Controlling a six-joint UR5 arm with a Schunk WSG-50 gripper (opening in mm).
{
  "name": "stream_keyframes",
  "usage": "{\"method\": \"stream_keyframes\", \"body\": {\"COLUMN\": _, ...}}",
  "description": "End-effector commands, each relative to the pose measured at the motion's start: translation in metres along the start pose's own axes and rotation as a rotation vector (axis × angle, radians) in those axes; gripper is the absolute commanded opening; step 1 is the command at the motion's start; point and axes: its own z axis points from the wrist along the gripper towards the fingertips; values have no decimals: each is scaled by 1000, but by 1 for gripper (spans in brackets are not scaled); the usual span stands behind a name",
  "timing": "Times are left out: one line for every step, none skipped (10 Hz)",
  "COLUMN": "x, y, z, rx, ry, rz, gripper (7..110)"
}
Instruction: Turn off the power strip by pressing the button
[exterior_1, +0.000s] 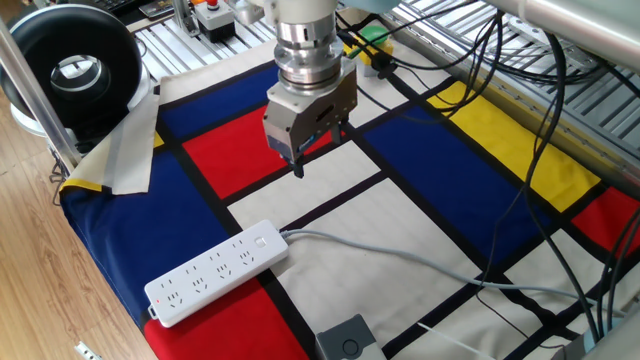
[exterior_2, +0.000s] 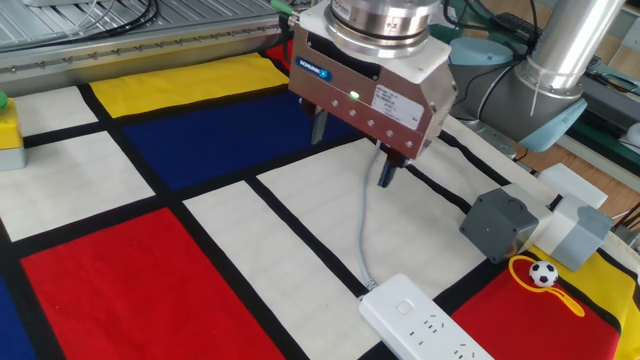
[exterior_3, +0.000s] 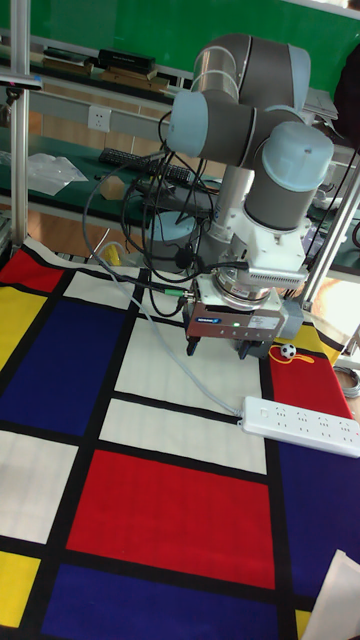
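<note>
Gripper (exterior_2: 351, 151) held above white cloth panel, fingers spread apart, nothing gripped. Power strip (exterior_1: 218, 273) laid flat at near edge of cloth, well apart from gripper; button (exterior_1: 261, 241) seen at cord end.

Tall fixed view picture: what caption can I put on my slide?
Robot arm's open gripper hangs above the colourful checked cloth, near the white power strip.

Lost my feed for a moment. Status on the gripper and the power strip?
Two-finger gripper open, above the cloth, short of the long white plastic power strip. Small white button untouched. Pale grey cord trails aside; nothing blocking.
</note>
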Motion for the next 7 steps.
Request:
{"method": "stream_keyframes", "body": {"x": -10, "y": 47, "z": -8, "rx": -144, "ry": -14, "rz": 125, "gripper": 88}}
{"method": "stream_keyframes", "body": {"x": -9, "y": 36, "z": -6, "rx": -99, "ry": -13, "rz": 107, "gripper": 88}}
{"method": "stream_keyframes", "body": {"x": -8, "y": 30, "z": -4, "rx": -67, "ry": -11, "rz": 67, "gripper": 88}}
{"method": "stream_keyframes", "body": {"x": -8, "y": 36, "z": -2, "rx": -63, "ry": -13, "rz": 32, "gripper": 88}}
{"method": "stream_keyframes", "body": {"x": -9, "y": 44, "z": -2, "rx": -78, "ry": -15, "rz": -14, "gripper": 88}}
{"method": "stream_keyframes", "body": {"x": -10, "y": 40, "z": -4, "rx": -46, "ry": -12, "rz": -57, "gripper": 88}}
{"method": "stream_keyframes", "body": {"x": -13, "y": 35, "z": -9, "rx": -13, "ry": -8, "rz": -103, "gripper": 88}}
